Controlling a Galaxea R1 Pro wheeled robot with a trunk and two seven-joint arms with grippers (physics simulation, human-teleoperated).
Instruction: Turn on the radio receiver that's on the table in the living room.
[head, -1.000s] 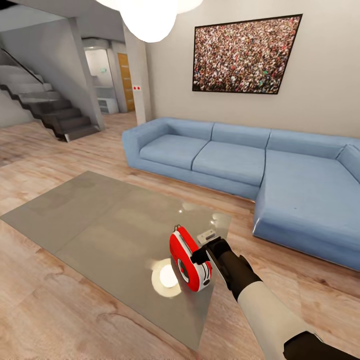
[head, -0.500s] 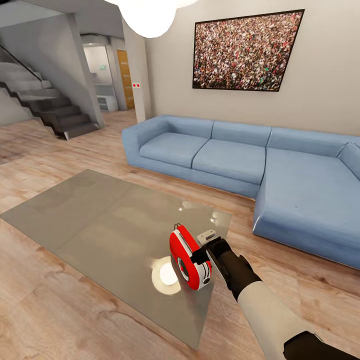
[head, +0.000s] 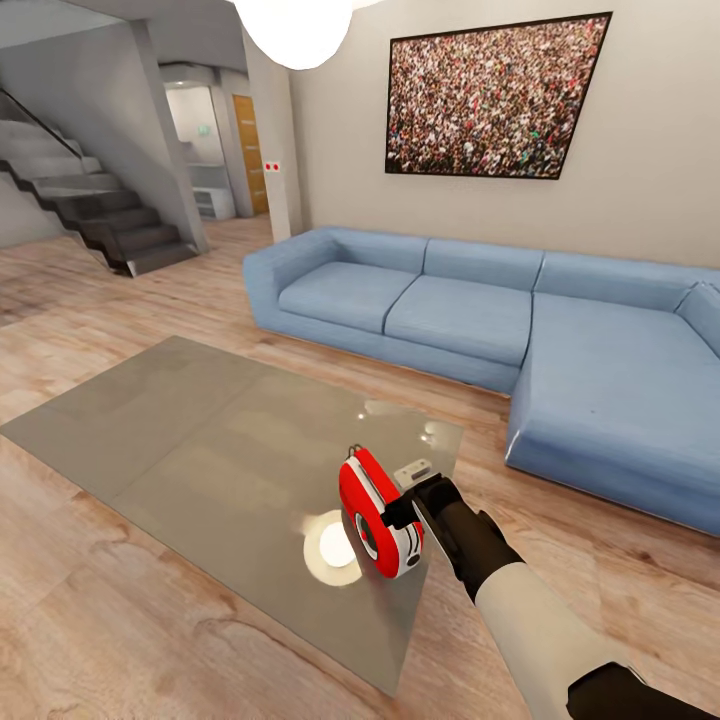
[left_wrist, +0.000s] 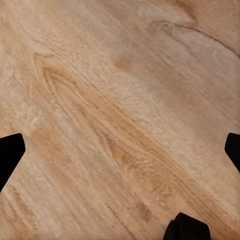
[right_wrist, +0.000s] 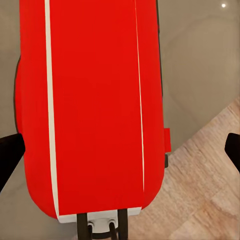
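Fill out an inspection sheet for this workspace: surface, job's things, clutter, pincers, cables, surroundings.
Surface: grey glossy table, reflecting a lamp.
Job's things: red radio receiver upright near the table's corner.
Clutter: none seen.
Pincers: right pincer at the radio's side, fingers spread wide; left pincer open over wood floor.
Cables: nothing seen.
Surroundings: blue sofa, crowd picture, staircase.
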